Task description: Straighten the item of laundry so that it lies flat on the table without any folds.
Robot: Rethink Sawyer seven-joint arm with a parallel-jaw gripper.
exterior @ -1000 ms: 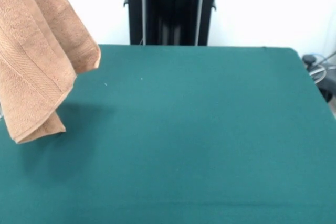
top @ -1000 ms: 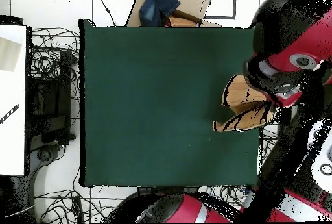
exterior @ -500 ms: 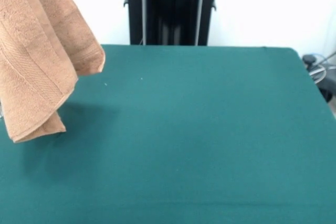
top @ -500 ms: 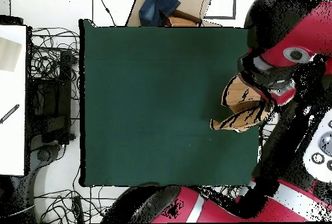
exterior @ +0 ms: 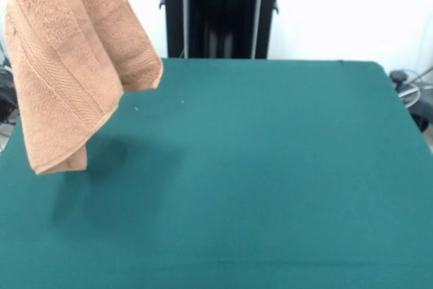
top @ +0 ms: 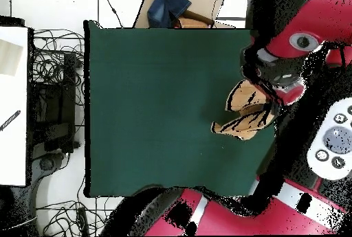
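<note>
The orange-tan towel [exterior: 67, 65] hangs folded in the air over the left part of the green table [exterior: 270, 167] in the front view. Its top runs out of the picture, and its lower corner hangs just above the cloth and casts a shadow there. One woven band shows; the white loop tag is hidden. In the overhead view the towel [top: 244, 110] hangs bunched under the end of the red and black arm [top: 295, 42], near the table's [top: 158, 110] right edge. The gripper [top: 271, 86] sits under the arm's end, shut on the towel's top; its fingers are hidden.
The black pedestal [exterior: 220, 11] stands behind the table's far edge. Cables [exterior: 406, 86] lie off the right corner. In the overhead view a cardboard box with blue cloth [top: 180, 7] sits beyond the top edge, and tangled cables [top: 55, 62] and a white surface [top: 12, 104] lie to the left.
The arm has carried the hanging towel inward over the table: rightward and slightly higher in the front view, leftward in the overhead view. The towel stays folded.
</note>
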